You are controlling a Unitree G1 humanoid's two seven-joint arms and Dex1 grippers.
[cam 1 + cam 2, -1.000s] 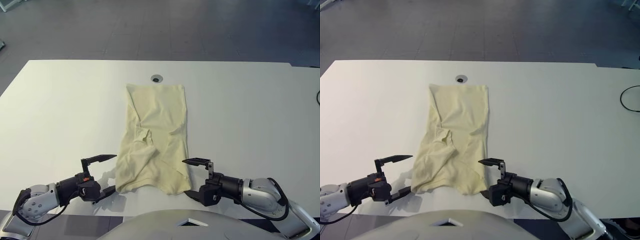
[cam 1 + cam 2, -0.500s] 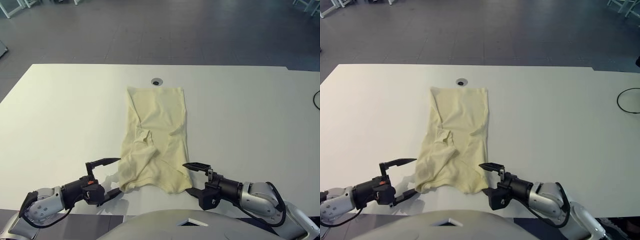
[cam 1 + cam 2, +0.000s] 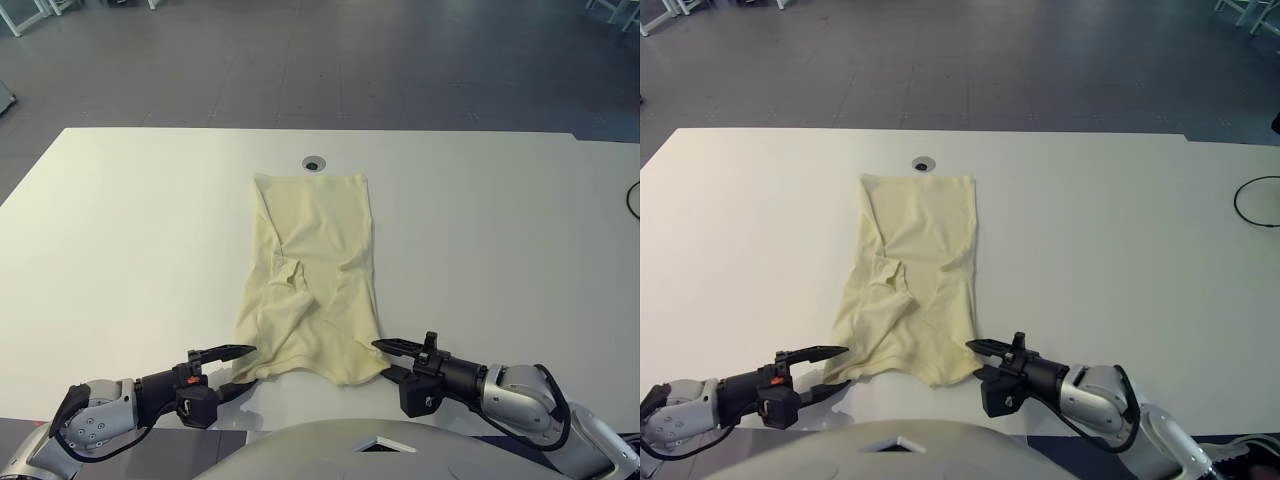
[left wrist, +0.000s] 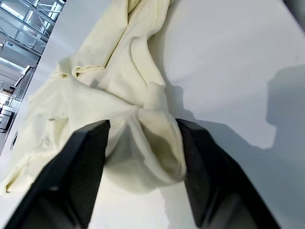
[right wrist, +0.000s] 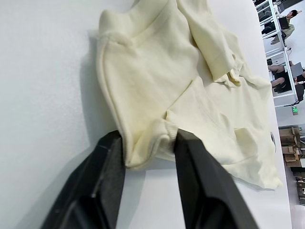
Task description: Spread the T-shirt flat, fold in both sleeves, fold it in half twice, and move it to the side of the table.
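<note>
Both sets of jaws dropped and nosed in, now spread astride bunched near corners of the T-shirt [image 3: 315,270] on the worktop [image 3: 500,230]; closing could pinch one layer, skewing the fold.

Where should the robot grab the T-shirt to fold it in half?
By its two near corners, coming in low along the table from the robot's side. The T-shirt lies as a long narrow strip pointing away, and its near edge bunches up, so the open left claw and right claw can pinch it.
</note>
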